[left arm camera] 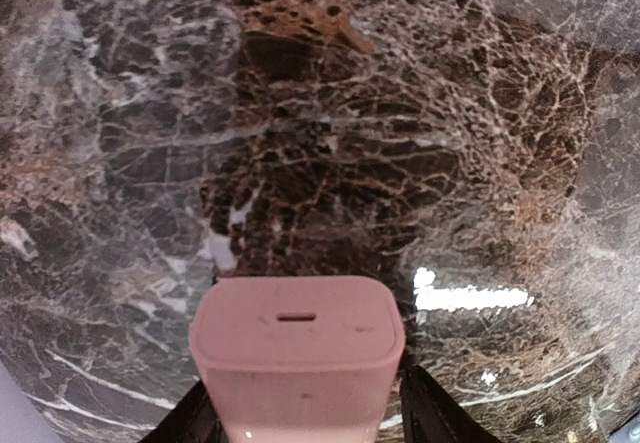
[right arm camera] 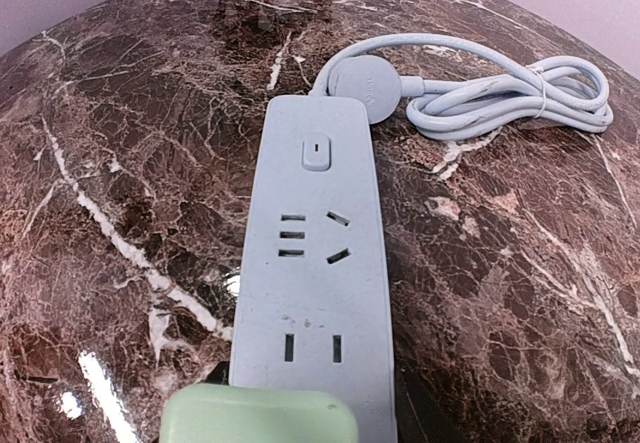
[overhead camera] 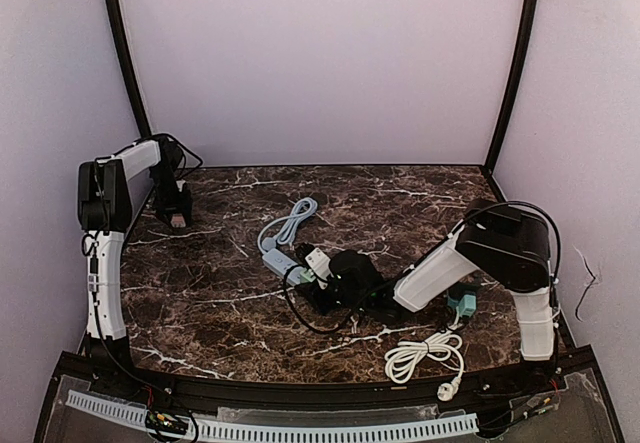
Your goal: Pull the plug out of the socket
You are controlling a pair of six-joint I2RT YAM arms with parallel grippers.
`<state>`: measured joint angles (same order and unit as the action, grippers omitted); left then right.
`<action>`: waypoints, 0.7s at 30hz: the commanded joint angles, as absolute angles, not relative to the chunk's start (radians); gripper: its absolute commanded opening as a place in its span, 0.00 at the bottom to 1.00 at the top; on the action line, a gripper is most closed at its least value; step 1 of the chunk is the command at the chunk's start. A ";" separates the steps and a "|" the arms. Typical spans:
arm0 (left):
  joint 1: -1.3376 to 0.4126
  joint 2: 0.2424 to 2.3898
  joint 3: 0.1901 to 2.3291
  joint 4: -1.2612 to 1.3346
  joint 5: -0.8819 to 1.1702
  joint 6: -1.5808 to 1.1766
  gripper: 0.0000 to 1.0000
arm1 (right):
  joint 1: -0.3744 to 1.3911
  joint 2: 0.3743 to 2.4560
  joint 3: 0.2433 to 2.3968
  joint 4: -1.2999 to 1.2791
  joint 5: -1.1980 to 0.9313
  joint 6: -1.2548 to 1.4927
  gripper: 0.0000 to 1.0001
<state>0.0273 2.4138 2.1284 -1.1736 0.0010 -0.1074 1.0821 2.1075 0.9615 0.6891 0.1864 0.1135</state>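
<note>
A pale blue-grey power strip lies flat on the marble, its coiled cable at the far end. In the top view the strip is mid-table. My right gripper is at its near end, shut on a light green plug. That plug sits over the strip's near end, and I cannot tell if its pins are seated. The two slots just beyond it are empty. My left gripper is at the far left corner, low over the table, open around a pink charger plug.
A teal adapter and a white coiled cable with a plug lie at the front right, beside the right arm's base. Black frame posts stand at the back corners. A raised edge runs along the table front.
</note>
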 commanded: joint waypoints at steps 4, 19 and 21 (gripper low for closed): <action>0.025 2.424 2.157 -1.172 0.041 -0.102 0.64 | 1.066 2.126 0.932 0.614 0.205 0.117 0.00; -0.017 2.130 2.042 -1.071 0.042 -0.142 0.99 | 1.065 2.090 0.936 0.603 0.235 0.124 0.71; -0.041 2.058 1.972 -1.019 0.057 -0.151 0.99 | 1.065 2.079 0.940 0.598 0.241 0.128 0.83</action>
